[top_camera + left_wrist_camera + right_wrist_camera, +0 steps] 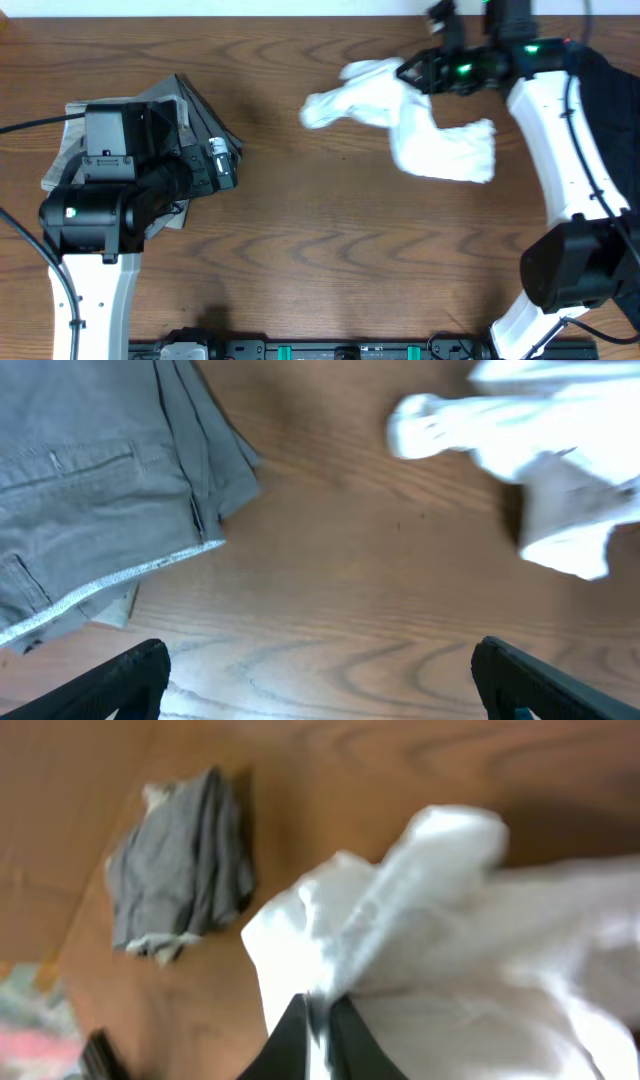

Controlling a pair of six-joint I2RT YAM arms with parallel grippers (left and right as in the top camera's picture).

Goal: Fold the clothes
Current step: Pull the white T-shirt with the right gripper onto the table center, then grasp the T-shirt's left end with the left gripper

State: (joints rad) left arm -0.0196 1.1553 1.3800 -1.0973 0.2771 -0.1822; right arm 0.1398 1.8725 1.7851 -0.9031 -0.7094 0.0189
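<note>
Pinching a fold of the crumpled white cotton T-shirt [450, 920], the right fingers [298, 1042] stood almost together at the garment's far edge. Cloth was caught between them, and the rest hung bunched over the brown wooden table [330, 250]. The left fingers [130, 675] were spread wide with only bare wood between them. The shirt was well apart to their right, and the flat, folded grey-khaki trousers [90, 490] lay just ahead to their left. The trousers looked done. The shirt was neither spread nor folded, so most of its work remained.
</note>
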